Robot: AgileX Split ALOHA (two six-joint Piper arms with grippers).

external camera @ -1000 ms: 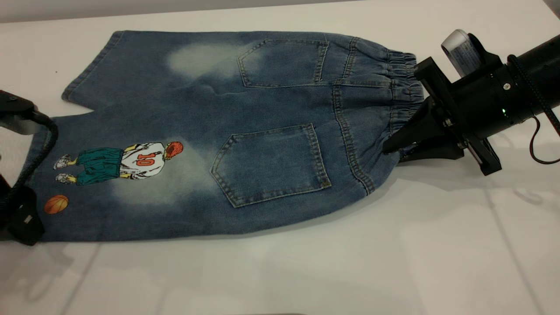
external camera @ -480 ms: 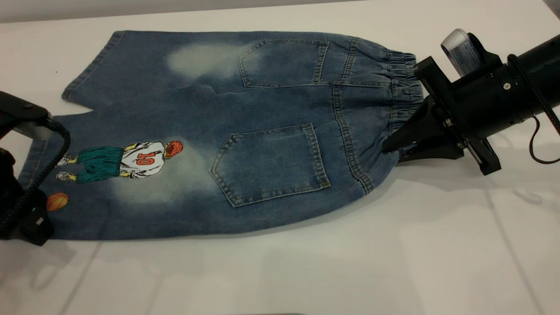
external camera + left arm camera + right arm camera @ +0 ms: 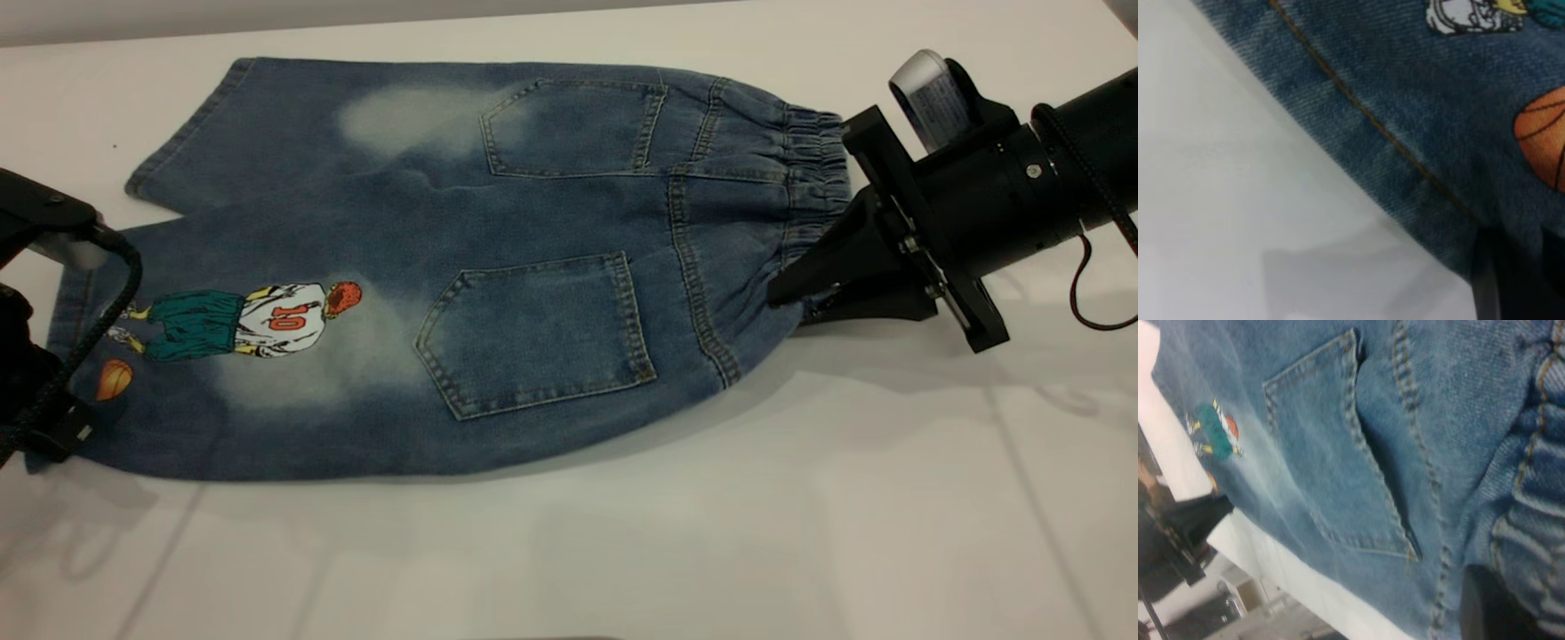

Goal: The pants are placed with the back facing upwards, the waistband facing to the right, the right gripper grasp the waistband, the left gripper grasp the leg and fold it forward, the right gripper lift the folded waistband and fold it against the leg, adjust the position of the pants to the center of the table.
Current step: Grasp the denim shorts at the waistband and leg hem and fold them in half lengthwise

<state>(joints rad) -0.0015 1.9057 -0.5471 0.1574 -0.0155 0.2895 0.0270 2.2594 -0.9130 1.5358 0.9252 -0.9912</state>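
Note:
The pants (image 3: 498, 231) lie flat on the table (image 3: 622, 551), back pockets up and legs to the left. The ruched waistband (image 3: 813, 169) is at the right. My right gripper (image 3: 787, 298) is shut on the waistband's near corner; its dark finger (image 3: 1491, 607) presses the gathered denim (image 3: 1538, 487). At the far left my left gripper (image 3: 49, 427) is shut on the hem of the near leg, beside the orange ball print (image 3: 114, 380). The left wrist view shows the hem stitching (image 3: 1405, 153), the ball print (image 3: 1541, 137) and a dark finger (image 3: 1511, 280) on the cloth.
White tabletop stretches in front of the pants and to the right. The right arm's cable (image 3: 1080, 293) hangs over the table at the right edge. Beyond the table's edge the right wrist view shows the left gripper (image 3: 1185, 527).
The left gripper moved in over the near leg's hem. The near leg and its print shifted towards the far side. The right gripper with the waistband rose slightly.

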